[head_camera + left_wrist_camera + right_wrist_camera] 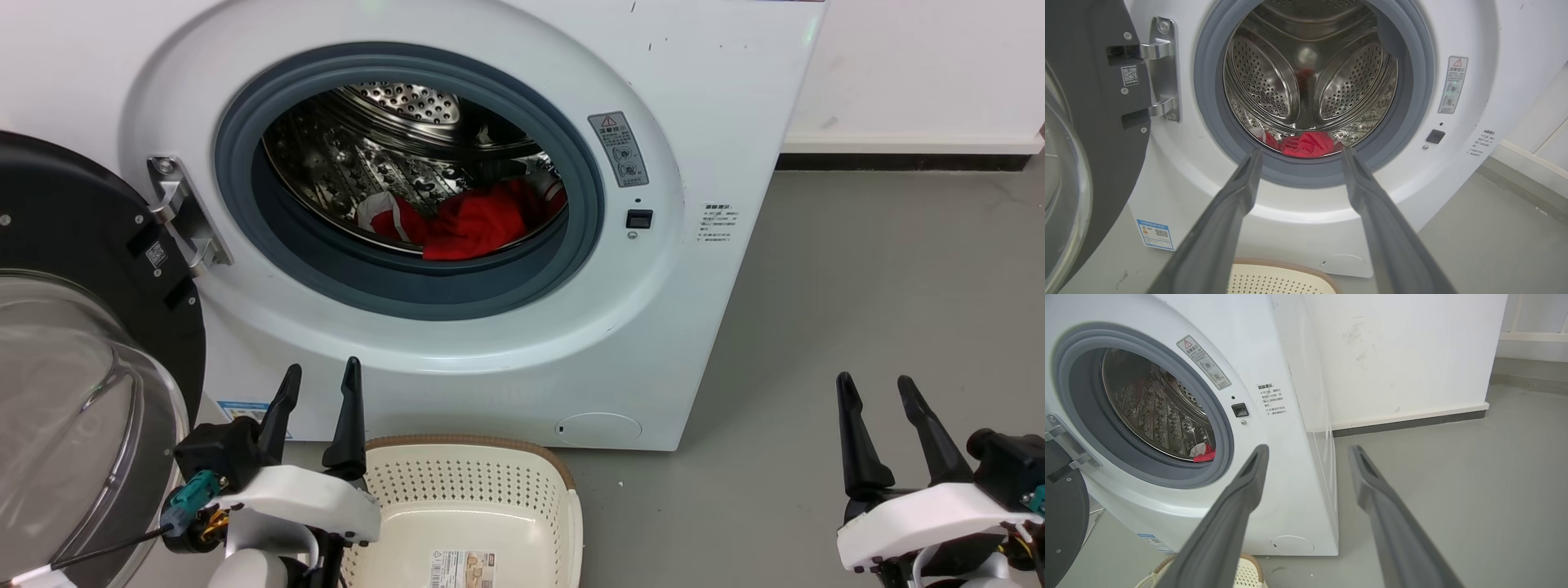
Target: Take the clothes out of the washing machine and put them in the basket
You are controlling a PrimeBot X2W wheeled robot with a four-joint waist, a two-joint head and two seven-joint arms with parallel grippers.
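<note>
Facing the open washing machine (718, 90) — left end effector (323, 365) and right end effector (873, 378) spread, empty.
The clothes (473, 224) lie low in the drum (351, 155), frame centre; the basket (465, 443) sits bottom centre under the porthole (238, 163), probably to keep each carry short.

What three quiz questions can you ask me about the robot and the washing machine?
1. Fill in: the left pincer and the right pincer are both ____.
2. True or false: the washing machine has its door standing open.
3. Where are the red clothes? A in the left pincer, B in the steel drum, C on the door.
Key: 1 open; 2 true; 3 B.
</note>
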